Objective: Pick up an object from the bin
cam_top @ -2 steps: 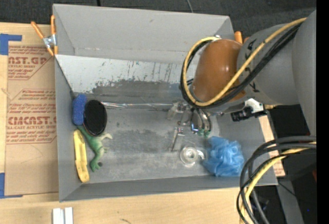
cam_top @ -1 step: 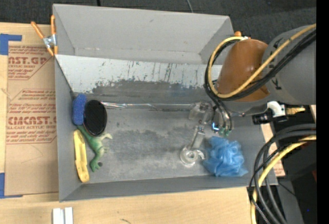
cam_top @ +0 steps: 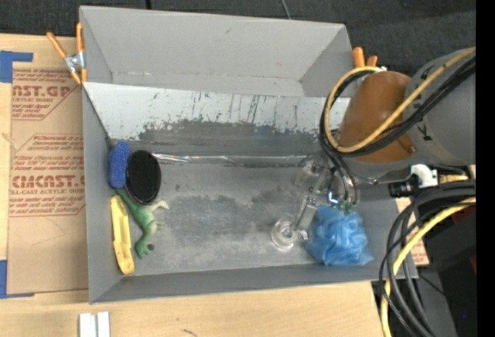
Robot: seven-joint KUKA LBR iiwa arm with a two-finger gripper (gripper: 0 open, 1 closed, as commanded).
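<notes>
Claw (cam_top: 329,192) hanging by the grey metal bin's (cam_top: 209,49) right edge
Ruffled blue mesh puff (cam_top: 338,237) lying just beside it; the claw's opening cannot be told.

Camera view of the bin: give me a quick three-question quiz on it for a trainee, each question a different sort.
1. True or false: the blue mesh puff lies at the right end of the bin, close beside the gripper.
2. What colour is the toy figure beside the yellow strip?
3. Which of these lies nearest the gripper? A. yellow strip B. clear glass piece C. black disc

Key: 1 true; 2 green; 3 B.
</notes>
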